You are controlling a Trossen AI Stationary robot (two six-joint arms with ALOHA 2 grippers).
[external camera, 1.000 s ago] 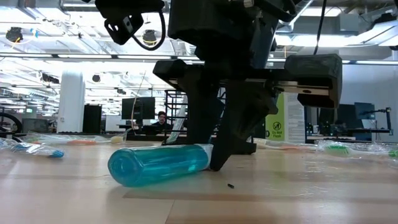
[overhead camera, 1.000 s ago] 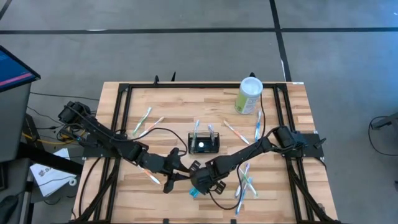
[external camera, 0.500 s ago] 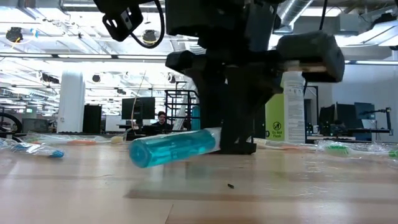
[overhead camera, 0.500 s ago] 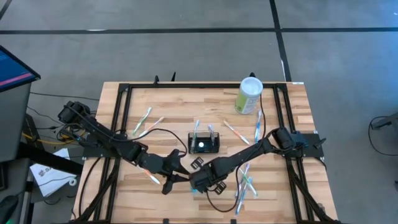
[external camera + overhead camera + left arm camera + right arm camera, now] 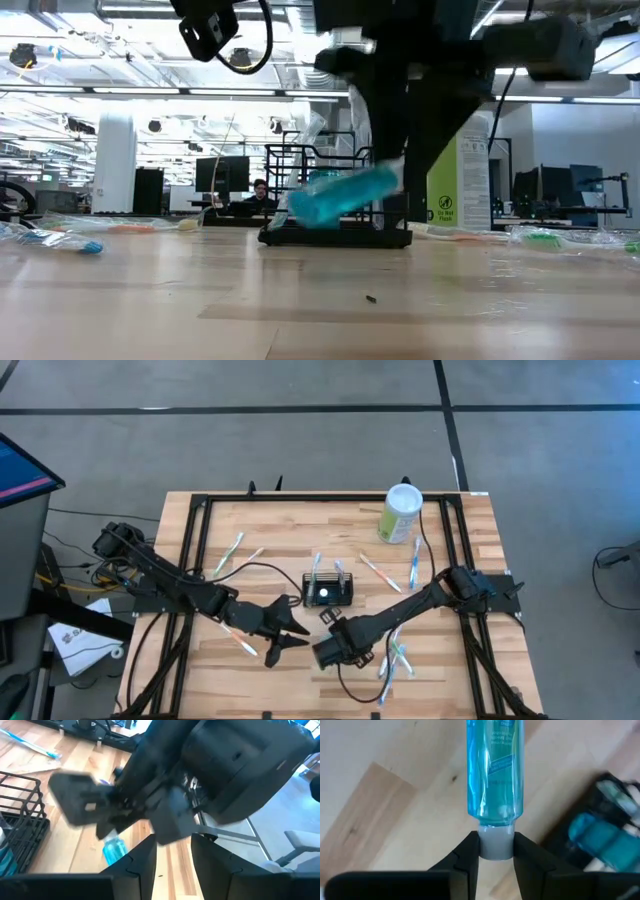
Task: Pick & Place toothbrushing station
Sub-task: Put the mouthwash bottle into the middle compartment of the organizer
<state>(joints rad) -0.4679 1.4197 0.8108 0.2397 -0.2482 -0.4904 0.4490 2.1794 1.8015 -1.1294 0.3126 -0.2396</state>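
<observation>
The bottle (image 5: 494, 767) is clear blue with a pale grey cap (image 5: 496, 842). The caddy (image 5: 328, 591) is black wire. The canister (image 5: 401, 515) is pale green, white-lidded. The counter (image 5: 280, 530) is light wood.

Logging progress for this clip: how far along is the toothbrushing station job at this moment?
Done: the black mesh caddy already holds some items. In hand: the right gripper is clamped on a blue bottle's white cap, lifted off the table. Left: placing it, plus loose toothbrushes. The left gripper waits nearby.
</observation>
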